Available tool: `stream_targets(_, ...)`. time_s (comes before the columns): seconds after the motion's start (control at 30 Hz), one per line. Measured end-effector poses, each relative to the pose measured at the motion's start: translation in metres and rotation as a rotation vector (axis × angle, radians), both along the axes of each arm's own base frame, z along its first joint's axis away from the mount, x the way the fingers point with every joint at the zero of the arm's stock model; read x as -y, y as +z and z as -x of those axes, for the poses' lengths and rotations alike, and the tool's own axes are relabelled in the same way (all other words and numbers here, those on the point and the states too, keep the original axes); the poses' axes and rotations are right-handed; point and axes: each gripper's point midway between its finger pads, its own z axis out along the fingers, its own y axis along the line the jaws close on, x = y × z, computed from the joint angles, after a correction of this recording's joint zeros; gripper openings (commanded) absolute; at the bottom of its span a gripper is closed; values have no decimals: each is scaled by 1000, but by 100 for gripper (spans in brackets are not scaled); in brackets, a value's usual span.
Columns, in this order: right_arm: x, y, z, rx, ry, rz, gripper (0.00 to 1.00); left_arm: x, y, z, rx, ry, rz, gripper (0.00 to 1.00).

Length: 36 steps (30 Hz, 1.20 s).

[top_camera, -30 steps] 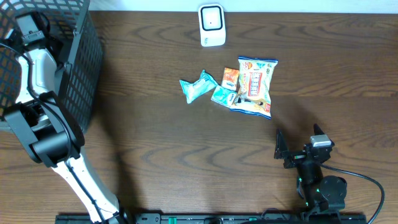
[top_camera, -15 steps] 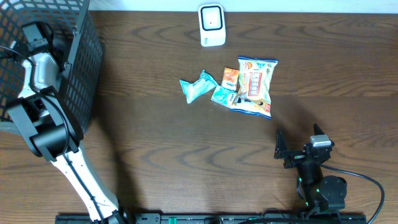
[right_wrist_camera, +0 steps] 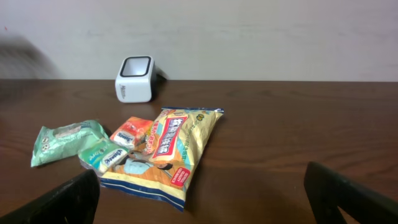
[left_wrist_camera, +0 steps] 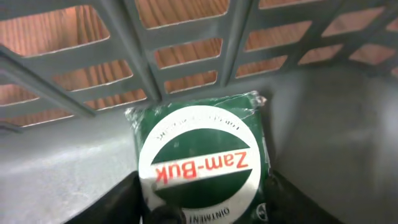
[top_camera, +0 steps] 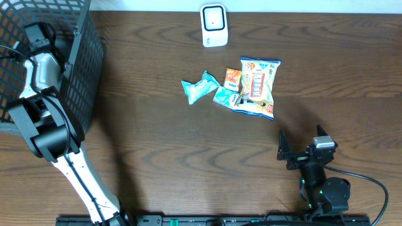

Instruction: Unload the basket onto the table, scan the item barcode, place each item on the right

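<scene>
A green and white Zam-Buk ointment box [left_wrist_camera: 199, 143] lies on the grey floor of the black mesh basket [top_camera: 88, 75], against its lattice wall [left_wrist_camera: 186, 56]. My left gripper [left_wrist_camera: 202, 208] reaches into the basket [top_camera: 39, 32], and its dark fingers [left_wrist_camera: 118, 199] press on both sides of the box. The white barcode scanner [top_camera: 214, 25] stands at the table's far edge, also seen in the right wrist view [right_wrist_camera: 135, 78]. My right gripper [top_camera: 301, 152] hangs still above the right side of the table, wide open with nothing between its fingers [right_wrist_camera: 202, 199].
A pile of items lies mid-table: a yellow snack bag [top_camera: 257, 86], a small orange packet [top_camera: 233, 78] and teal tissue packs [top_camera: 200, 88]. The basket fills the far left corner and surrounds the left arm's wrist.
The left arm moved a little further into the basket and its jaws closed in from wide open onto the Zam-Buk box. The right arm has not moved.
</scene>
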Motion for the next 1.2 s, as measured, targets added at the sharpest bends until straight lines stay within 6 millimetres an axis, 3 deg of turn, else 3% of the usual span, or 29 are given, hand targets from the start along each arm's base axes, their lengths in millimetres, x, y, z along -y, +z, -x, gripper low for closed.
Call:
stream_targets(0.2, 0, 0, 0, 0, 0, 0, 99, 5, 6, 16, -64, 2, 16, 49)
stream_targets(0.37, 0, 0, 0, 0, 0, 0, 99, 9, 11, 25, -103, -13, 25, 97)
stream_targets(0.8, 0, 0, 0, 0, 0, 0, 99, 2, 16, 13, -27, -21, 39, 98)
stream_targets(1.2, 0, 0, 0, 0, 0, 0, 99, 5, -4, 16, -58, -28, 73, 98)
